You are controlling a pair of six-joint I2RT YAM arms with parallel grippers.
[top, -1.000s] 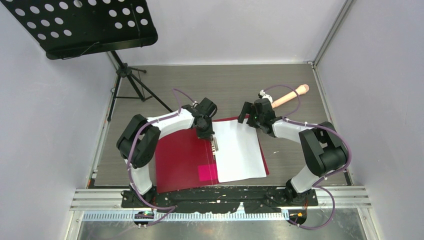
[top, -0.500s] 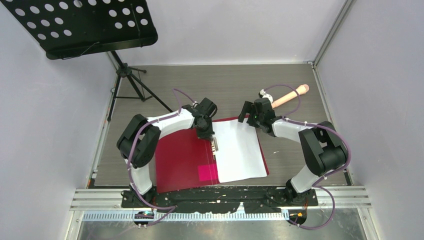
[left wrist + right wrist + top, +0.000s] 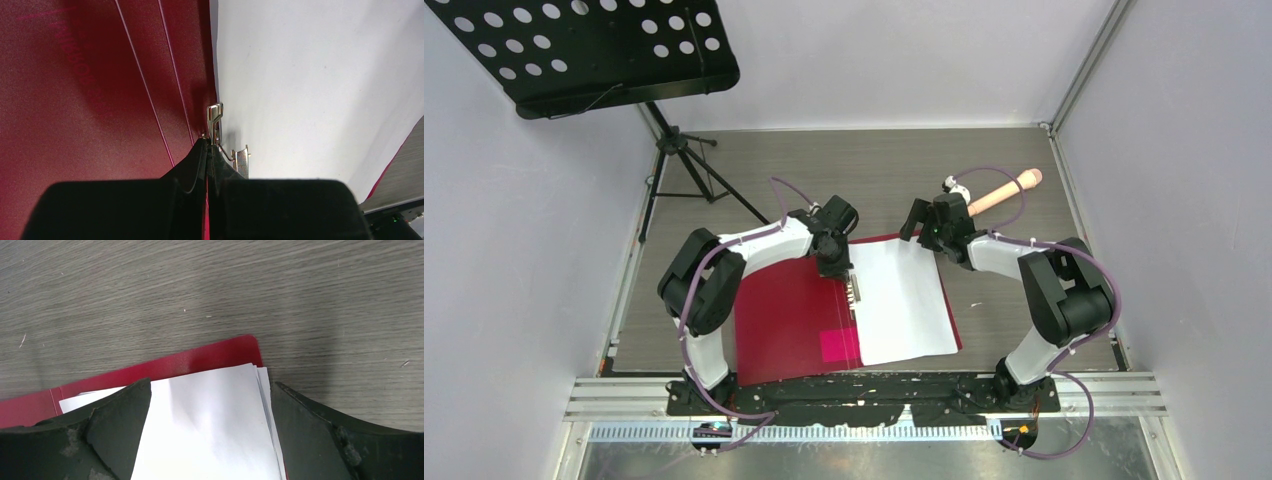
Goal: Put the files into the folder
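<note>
You've got the flat glossy dark-red rectangular folder (image 3: pixel 784 310) lying open on the grey wood-grain table (image 3: pixel 874 170), just ahead of the arm bases. The thin stack of plain white paper files (image 3: pixel 904 300) sits on its right half, slightly skewed, w/ red showing along the far and right edges. The sheets' left edge lies along the spine by the small metal spine clip (image 3: pixel 854 290), and the pink square patch (image 3: pixel 838 345) is on the inside near the front. Your L gripper (image 3: pixel 207 150) is closed, fingers pressed together, tips down at the clip's far end on the spine. Can't tell whether anything is pinched between them. Your R gripper (image 3: pixel 210 390) is wide open, one jaw either side of the files' far right corner. Contact w/ the paper isn't clear. A beige cylindrical wooden handle (image 3: pixel 1004 190) lies behind the R wrist, and a black perforated music stand (image 3: pixel 594 50) is at far left.
</note>
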